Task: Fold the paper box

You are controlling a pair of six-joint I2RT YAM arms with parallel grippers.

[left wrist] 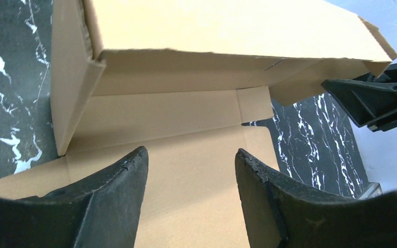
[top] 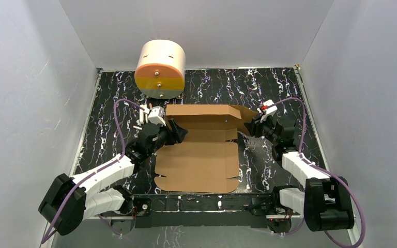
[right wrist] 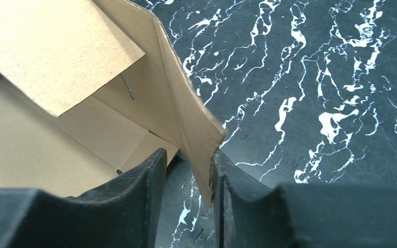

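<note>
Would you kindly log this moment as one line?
box: rear raised, front flat | left end effector: open over box, empty | right end effector: open, astride right flap

The paper box is plain brown, the table black with white marble veins, the cylinder cream with an orange and yellow front, and the cables purple.

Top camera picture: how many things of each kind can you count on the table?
Paper box: 1
Cream cylinder: 1
Robot arms: 2 (left arm, right arm)
Total: 4
</note>
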